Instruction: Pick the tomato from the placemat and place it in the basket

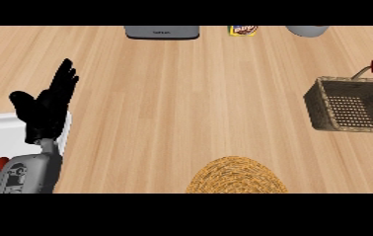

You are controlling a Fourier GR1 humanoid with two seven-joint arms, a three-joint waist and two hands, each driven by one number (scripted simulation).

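One hand shows: my black left hand [45, 109] rests open, fingers straight, at left. No tomato is visible on the round woven straw placemat [235, 176]; the dark wicker basket [342, 105] sits far right.

Basket [342, 105], placemat [235, 176] edge-cropped

On the wooden table [189, 101], the left hand [45, 109] rests open at nine o'clock, fingers up, over a white object [15, 131] at the edge. A woven placemat [235, 176] lies at six o'clock. The wicker basket [342, 104] sits at three o'clock. At twelve o'clock stand a grey appliance [162, 31], a small yellow packet [243, 30] and a grey item [307, 30].
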